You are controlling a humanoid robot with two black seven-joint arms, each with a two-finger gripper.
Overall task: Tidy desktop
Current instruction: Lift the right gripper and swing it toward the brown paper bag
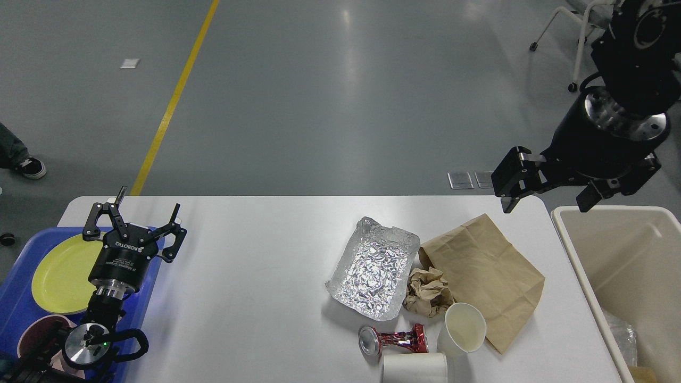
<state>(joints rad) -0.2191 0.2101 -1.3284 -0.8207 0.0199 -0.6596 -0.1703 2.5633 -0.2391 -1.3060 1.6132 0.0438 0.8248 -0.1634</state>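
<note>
The white desktop (250, 276) fills the lower half of the head view. On its right part lie a crumpled foil tray (375, 268), a flat brown paper bag (484, 274), a ball of crumpled brown paper (428, 291), an upright paper cup (464, 329), a crushed red can (393, 340) and a white cup on its side (415, 368). My left gripper (149, 201) is open and empty above the blue tray's right edge. My right gripper (545, 207) is open and empty, high over the table's far right corner.
A blue tray (16, 308) at the left holds a yellow plate (61, 274) and a pink bowl (37, 330). A beige bin (585, 276) stands off the table's right edge with some clear plastic (622, 335) inside. A person's shoe (29, 167) is on the floor at far left.
</note>
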